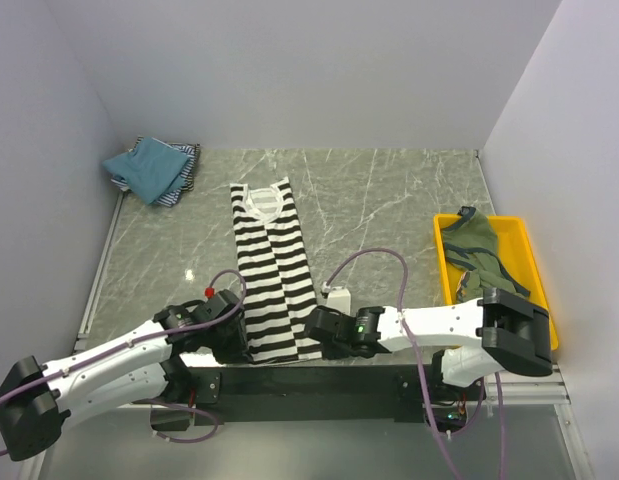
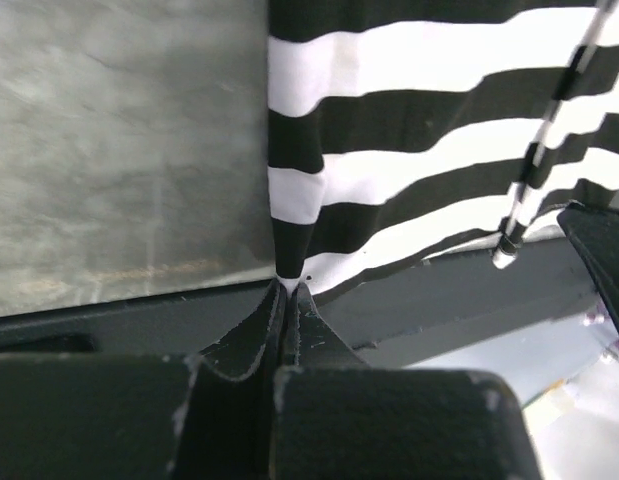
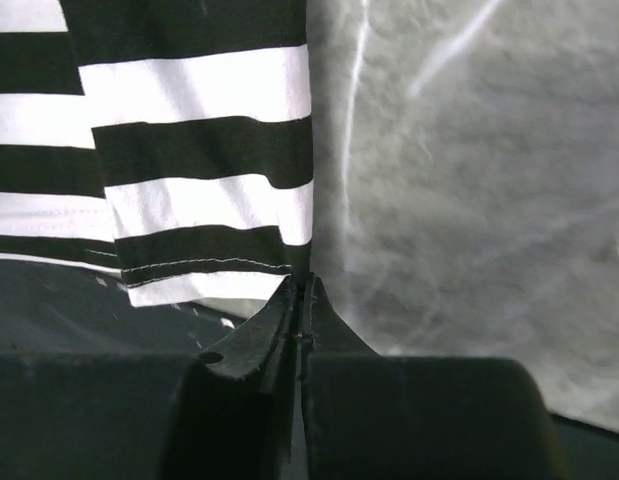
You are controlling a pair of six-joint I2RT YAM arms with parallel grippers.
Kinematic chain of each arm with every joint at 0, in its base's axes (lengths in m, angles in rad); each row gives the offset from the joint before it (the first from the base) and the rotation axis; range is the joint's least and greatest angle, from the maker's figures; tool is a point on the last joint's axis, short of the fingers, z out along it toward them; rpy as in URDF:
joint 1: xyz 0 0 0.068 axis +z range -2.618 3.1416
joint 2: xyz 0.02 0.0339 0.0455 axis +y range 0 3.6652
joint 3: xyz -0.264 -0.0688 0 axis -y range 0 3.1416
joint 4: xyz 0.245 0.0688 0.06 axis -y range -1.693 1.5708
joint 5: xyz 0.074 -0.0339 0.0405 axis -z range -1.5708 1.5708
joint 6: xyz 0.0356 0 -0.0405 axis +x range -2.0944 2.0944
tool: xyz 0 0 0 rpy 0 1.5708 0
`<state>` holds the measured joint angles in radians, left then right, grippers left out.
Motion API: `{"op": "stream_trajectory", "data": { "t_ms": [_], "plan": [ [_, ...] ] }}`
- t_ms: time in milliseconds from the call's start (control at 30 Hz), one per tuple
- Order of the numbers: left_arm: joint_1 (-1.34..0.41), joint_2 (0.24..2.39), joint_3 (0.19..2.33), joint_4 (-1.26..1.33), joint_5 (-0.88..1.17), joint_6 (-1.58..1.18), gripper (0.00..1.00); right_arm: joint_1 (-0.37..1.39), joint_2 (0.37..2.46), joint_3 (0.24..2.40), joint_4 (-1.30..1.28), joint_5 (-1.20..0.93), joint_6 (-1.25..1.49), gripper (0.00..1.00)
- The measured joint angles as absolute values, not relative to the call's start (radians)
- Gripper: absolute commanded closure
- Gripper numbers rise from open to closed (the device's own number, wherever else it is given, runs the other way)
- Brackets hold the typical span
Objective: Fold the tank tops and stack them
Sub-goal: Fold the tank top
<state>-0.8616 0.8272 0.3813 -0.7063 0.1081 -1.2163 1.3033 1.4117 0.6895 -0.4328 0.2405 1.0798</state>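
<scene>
Since the black-and-white striped tank top lies flat and lengthwise in the middle of the surface, with its neckline toward the far wall and its hem at the near edge, the step in hand looks like the hem-to-neckline fold. The left fingers are pressed together on the hem's left corner. The right fingers are pinched tight on its right corner, with only cloth between them. To do this well, I judge that both arms should rise together just enough to free the hem. They should then carry it toward the neckline at an even pace, keeping the edge taut and square so the stripes line up, and lay it down before letting go. The teal-blue top sits over a fine-striped top in the far-left corner, and the olive-green top lies in the yellow tray at the right.
</scene>
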Motion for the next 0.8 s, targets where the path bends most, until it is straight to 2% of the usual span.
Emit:
{"op": "stream_trajectory", "data": {
  "t_ms": [200,333,467,600,800],
  "plan": [
    [-0.968,0.795,0.382,-0.707,0.103,-1.259,0.99,1.368,1.372,0.722,-0.54,0.25,1.08,1.0],
    [-1.054,0.847,0.418,-0.722,0.081,-1.295,0.99,1.409,1.367,0.765,-0.593,0.251,1.08,1.0],
    [-1.052,0.886,0.508,-0.757,0.037,-1.294,0.99,1.391,1.364,0.817,-0.64,0.265,1.052,1.0],
    [-0.926,0.913,0.615,-0.75,0.019,-1.218,0.99,1.284,1.364,0.891,-0.653,0.284,0.972,1.0],
    [-0.617,1.024,0.703,-0.697,0.018,-1.044,1.0,1.087,1.426,1.048,-0.619,0.307,0.82,1.0]
  ]
}}
